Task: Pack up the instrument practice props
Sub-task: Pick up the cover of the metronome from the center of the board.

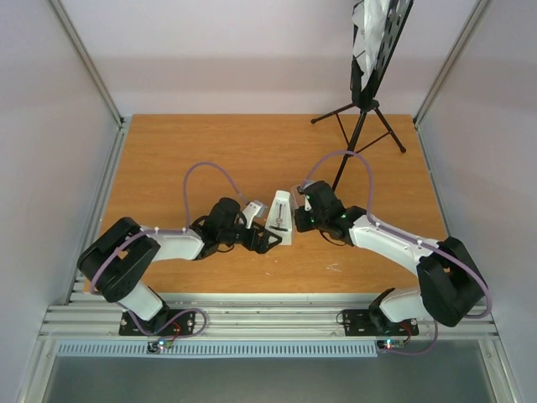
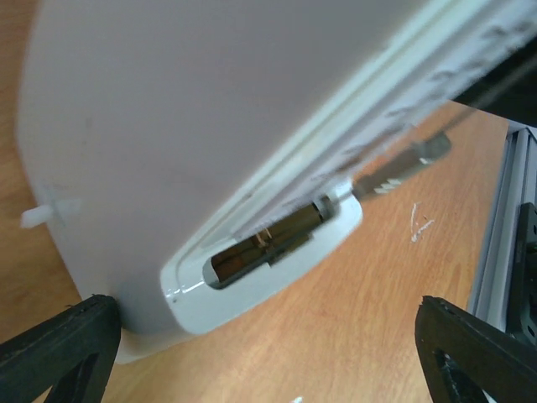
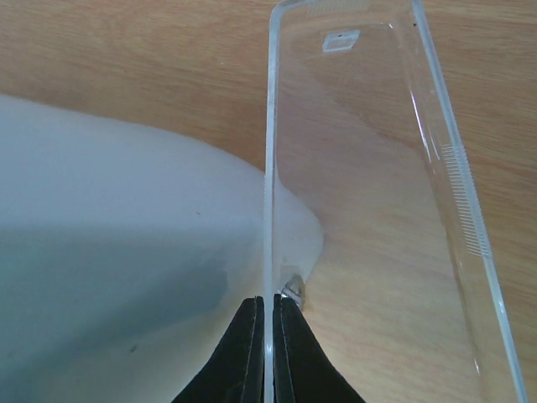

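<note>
At the centre of the wooden table, the white metronome stands between two arms. The right gripper, reaching in from its 3 o'clock, has its fingers pressed together on the thin edge of the clear cover. The left gripper, at the metronome's 8 o'clock, is spread wide about the base without clamping it. The pendulum is exposed. The black music stand, with sheet-music pages on its desk, stands at the table's 1 o'clock, not yet packed. The risk looks plain: a slick cover held by one edge could pivot or slip from the pinch, or snag the pendulum. With the left fingers apart, a nudge could tip the light body over.
</note>
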`<state>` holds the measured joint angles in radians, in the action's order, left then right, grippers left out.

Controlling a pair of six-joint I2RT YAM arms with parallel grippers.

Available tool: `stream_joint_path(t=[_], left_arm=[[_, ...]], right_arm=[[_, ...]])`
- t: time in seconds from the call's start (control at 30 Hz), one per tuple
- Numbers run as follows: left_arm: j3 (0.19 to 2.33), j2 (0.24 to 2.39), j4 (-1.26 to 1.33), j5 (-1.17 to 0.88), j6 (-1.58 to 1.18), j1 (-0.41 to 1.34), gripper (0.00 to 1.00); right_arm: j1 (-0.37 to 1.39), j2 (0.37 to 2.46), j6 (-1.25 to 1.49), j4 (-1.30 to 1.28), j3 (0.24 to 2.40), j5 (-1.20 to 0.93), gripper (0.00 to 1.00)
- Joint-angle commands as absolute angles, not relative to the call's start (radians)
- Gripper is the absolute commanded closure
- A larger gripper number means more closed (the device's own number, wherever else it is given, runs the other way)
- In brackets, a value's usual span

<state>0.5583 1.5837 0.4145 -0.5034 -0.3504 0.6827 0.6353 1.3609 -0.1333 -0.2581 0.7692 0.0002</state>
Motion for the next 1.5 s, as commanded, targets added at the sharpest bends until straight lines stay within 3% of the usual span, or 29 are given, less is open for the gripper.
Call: stream_joint_path(t=[0.0,0.47,0.77,0.97,1.1,1.23,1.47], left_arm=[[0.552,1.523,0.405,-0.470,-0.334,0.738,0.04],[0.522,1.412,0.302,-0.255,-0.371,0.846,0.03],[0.516,1.123,0.039,0.028,-0.409,0.845,0.01],[0.614,0.872,-0.222,0.137,-0.346,0.844,0.01],[0.715,0.777,-0.282,0.017,-0.299,0.839,0.01],[0.747,0.731,-0.217,-0.265,-0.295,0.833,0.01],[0.775,0.709,-0.107,-0.625,-0.322,0.832,0.01]], right_arm=[[0.658,1.409,-0.124,-0.177,0.826,-0.034,0.99],[0.672,1.482,-0.145,-0.128,0.878,-0.006,0.99],[0.633,1.205,-0.190,-0.260,0.822,0.085,0.99],[0.624,0.988,-0.238,-0.369,0.846,-0.169,0.99],[0.624,0.853,-0.237,-0.387,0.855,-0.478,0.99],[0.625,0.757,-0.168,-0.340,0.857,-0.788,0.99],[0.626,0.756,0.016,-0.166,0.899,-1.144,0.99]])
